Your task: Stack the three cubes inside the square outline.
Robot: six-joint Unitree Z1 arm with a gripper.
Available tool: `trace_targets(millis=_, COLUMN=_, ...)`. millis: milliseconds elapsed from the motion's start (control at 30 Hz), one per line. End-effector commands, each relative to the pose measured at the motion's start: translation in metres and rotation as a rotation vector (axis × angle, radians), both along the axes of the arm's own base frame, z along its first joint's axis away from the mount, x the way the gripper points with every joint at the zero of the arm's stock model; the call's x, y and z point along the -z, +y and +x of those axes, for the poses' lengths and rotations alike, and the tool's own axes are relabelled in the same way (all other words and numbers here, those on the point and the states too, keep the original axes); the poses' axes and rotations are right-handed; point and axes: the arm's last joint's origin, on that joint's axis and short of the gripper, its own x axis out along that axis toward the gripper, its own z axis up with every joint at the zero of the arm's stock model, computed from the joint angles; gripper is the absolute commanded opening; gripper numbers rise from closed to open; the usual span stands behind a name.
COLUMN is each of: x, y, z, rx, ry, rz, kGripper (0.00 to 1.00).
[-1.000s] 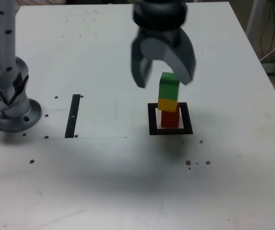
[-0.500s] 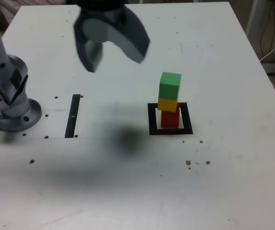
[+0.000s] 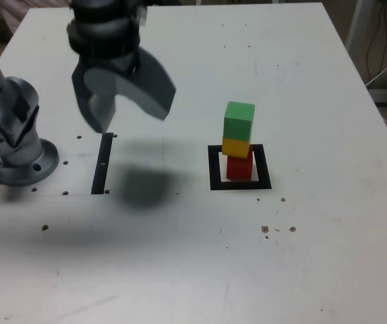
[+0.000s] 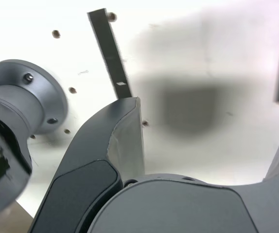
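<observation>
Jaws hang wide apart above the desk (image 3: pixel 315 216), released, with nothing between them; over in the exterior view they are well to the left of the stack, near the black strip (image 3: pixel 102 169). From where I'm standing, all three cubes are in one pile: the red cube (image 3: pixel 239 169) at the bottom, inside the black outline (image 3: pixel 214 170), the yellow cube (image 3: pixel 236 148) on top of it, and the green cube (image 3: pixel 239 121) highest. No cube is in the arm's (image 3: pixel 6 125) grip, and none lies loose on the part of the desk I can see.

It isn't a perfect tower. The yellow cube sits a touch toward the exterior view's left of the red cube, and the green cube follows it rather than the bottom one. The pile stands up all the same.

I'd say the stacking itself is done, and what is in hand is the retreat to a resting pose. The next move calls for very little: keep the jaws open, stay high, and go away from the pile instead of back across it. A swing back low could clip the green cube and bring the upper two down. I'd leave that small offset alone, since nudging it risks more than it would mend.
</observation>
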Motion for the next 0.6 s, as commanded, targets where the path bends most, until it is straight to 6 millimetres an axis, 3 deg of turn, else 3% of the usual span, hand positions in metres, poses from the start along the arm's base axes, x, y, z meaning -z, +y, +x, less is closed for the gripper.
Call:
trace_targets(millis=0, x=0.008, y=0.001, z=-0.003, rx=-0.011, ry=0.029, rz=0.01, kGripper=1.0)
trace_targets(millis=267, x=0.026, y=0.002, z=-0.018, rx=-0.1, ry=0.093, rz=0.014, kGripper=1.0)
trace_targets(millis=567, x=0.034, y=0.002, z=-0.021, rx=-0.127, ry=0.134, rz=0.016, kGripper=1.0)
